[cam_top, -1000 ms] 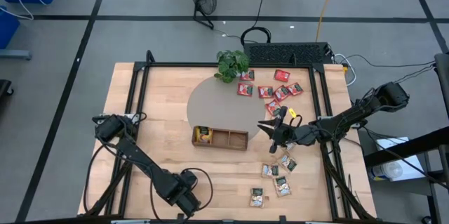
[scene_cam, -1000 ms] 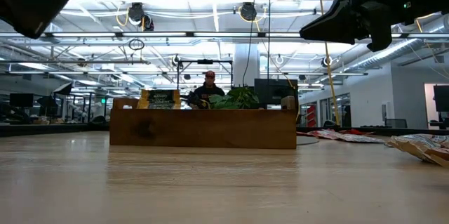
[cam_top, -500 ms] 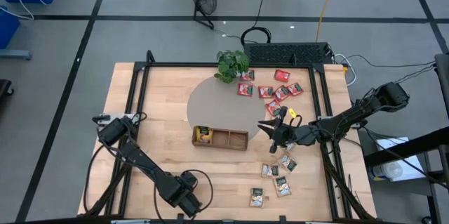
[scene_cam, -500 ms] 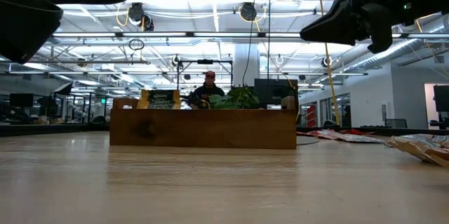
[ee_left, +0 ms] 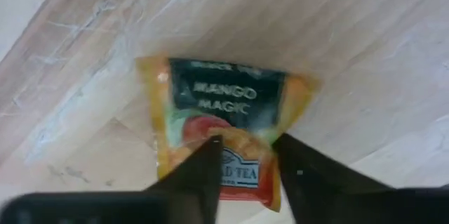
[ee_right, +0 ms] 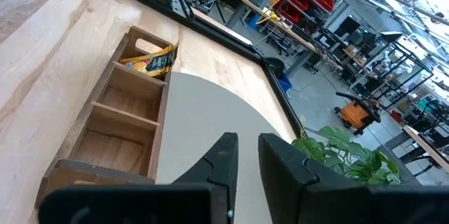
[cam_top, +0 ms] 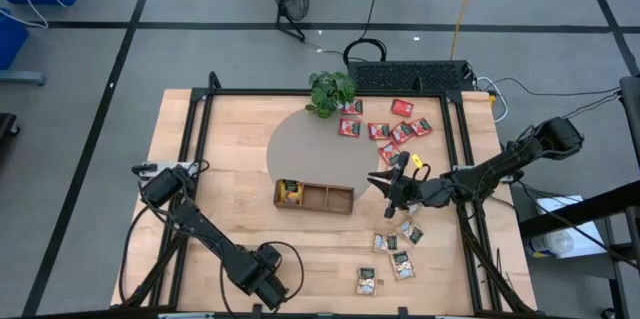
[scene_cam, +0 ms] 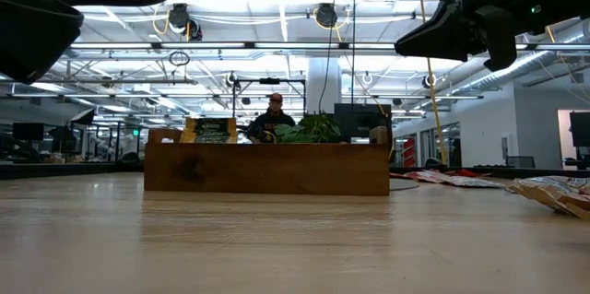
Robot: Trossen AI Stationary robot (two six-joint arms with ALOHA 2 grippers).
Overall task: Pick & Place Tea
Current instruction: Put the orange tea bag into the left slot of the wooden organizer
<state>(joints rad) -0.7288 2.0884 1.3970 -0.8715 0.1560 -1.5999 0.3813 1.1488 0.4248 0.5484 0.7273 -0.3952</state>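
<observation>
An orange-yellow tea packet (ee_left: 224, 104) printed "Mango Magic" lies flat on the wooden table near its front edge. My left gripper (ee_left: 245, 143) points straight down over it, open, a fingertip on either side of the printed fruit. In the high view my left gripper (cam_top: 262, 281) hides this packet. Another yellow packet (cam_top: 289, 192) stands in the left compartment of the wooden tray (cam_top: 330, 199). My right gripper (cam_top: 380, 179) hovers level just right of the tray, a narrow gap between its fingers (ee_right: 247, 140), holding nothing. My left gripper comes from above with both fingertips (ee_left: 210, 155) on the packet's printed face (ee_left: 242, 136), toward the end with the brand mark. The packet reaches past the left finger only; the right finger is at its right edge. It lies flat on the table.
Red packets (cam_top: 385, 129) lie scattered at the far right by a potted plant (cam_top: 330, 91). Pale packets (cam_top: 395, 251) lie at the near right. A grey round mat (cam_top: 305, 144) covers the table's middle. A person (scene_cam: 275, 110) shows beyond the tray in the low view.
My left gripper has come down toward the table near its front edge: in the low view its dark bulk hangs lower at the upper left than a second ago. My right arm has kept still.
</observation>
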